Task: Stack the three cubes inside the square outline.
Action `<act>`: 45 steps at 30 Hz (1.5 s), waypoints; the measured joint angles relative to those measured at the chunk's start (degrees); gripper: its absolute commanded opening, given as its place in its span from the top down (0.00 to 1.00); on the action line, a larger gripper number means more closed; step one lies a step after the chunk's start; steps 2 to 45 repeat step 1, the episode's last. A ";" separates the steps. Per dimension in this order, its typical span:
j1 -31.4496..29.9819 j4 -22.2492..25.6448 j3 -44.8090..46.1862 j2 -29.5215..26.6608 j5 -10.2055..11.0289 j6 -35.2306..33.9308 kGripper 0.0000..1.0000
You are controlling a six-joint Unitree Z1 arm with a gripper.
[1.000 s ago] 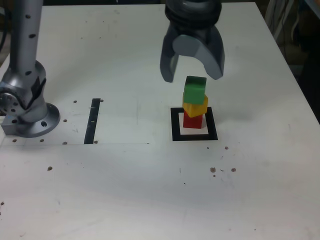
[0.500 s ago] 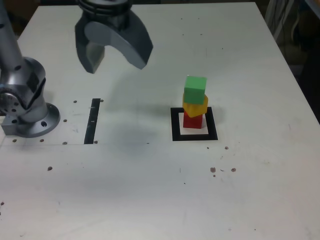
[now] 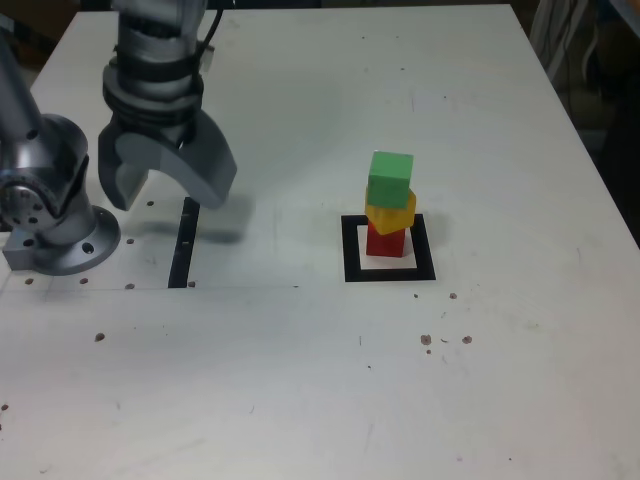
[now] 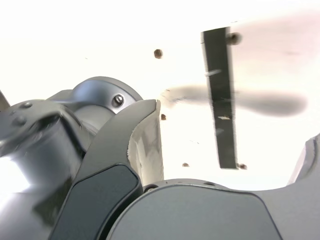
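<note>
Now I am hovering my gripper (image 3: 168, 190), fingers spread empty, over the black strip (image 3: 183, 243), green cube (image 3: 390, 179) topping yellow cube (image 3: 391, 213) and red cube (image 3: 386, 240) inside the square outline (image 3: 389, 268), mid-table (image 3: 300, 380).

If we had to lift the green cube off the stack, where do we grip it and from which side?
Probably from straight above. The green cube sits on top, so its upper face and side faces are free; close the open gripper on two opposite side faces, above the yellow cube. That one sits skewed over the red cube, so a sideways approach risks toppling the stack.
</note>
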 measured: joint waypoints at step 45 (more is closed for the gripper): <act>0.00 -0.94 2.38 -0.39 -0.02 0.01 0.00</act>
